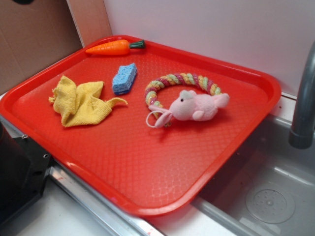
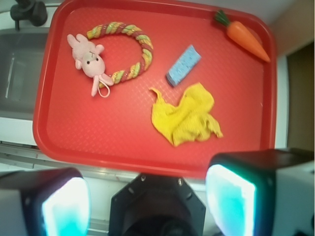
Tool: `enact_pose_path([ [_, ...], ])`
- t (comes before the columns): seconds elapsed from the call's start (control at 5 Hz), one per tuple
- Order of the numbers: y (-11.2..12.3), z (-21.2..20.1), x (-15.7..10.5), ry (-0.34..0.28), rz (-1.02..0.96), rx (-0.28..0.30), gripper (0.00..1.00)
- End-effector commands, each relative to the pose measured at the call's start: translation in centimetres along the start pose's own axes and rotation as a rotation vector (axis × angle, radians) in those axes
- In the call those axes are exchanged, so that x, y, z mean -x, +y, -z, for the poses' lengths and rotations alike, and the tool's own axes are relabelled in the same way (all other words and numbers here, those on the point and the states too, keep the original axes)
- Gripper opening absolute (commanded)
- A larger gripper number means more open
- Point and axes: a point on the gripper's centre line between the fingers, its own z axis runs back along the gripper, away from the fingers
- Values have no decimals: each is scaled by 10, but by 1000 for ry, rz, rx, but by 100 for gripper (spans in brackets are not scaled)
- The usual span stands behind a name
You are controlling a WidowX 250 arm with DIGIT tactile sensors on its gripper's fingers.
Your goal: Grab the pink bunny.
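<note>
The pink bunny [image 1: 194, 105] lies on its side at the right of the red tray [image 1: 147, 167], head toward the tray's middle, looped ears trailing. It rests against a pink-yellow-green rope ring [image 1: 182, 81]. In the wrist view the bunny [image 2: 88, 61] is at the upper left of the tray [image 2: 98, 132], far from my gripper [image 2: 147, 204]. The gripper is open, its two cyan pads [image 2: 66, 209] spread wide at the bottom of the frame, beyond the tray's near rim, with nothing between them. The exterior view does not show the gripper.
On the tray are an orange carrot [image 1: 115, 46] at the far corner, a blue sponge [image 1: 124, 78] and a crumpled yellow cloth [image 1: 81, 101]. A metal sink [image 1: 266, 196] with a grey faucet [image 1: 305, 98] lies right of the tray. A black block [image 1: 19, 172] stands at the lower left.
</note>
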Motion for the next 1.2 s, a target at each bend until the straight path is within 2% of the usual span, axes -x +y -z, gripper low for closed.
enact_pose_path([
  [0.0, -21, 24, -60, -98, 185, 8, 100],
  [0.4, -50, 75, -100, -159, 288, 94, 100],
  [0.6, -62, 97, -109, -147, 297, 113, 100],
  [0.8, -75, 127, -119, -113, 341, 126, 100],
  [1.0, -85, 161, -126, -38, 388, 105, 100],
])
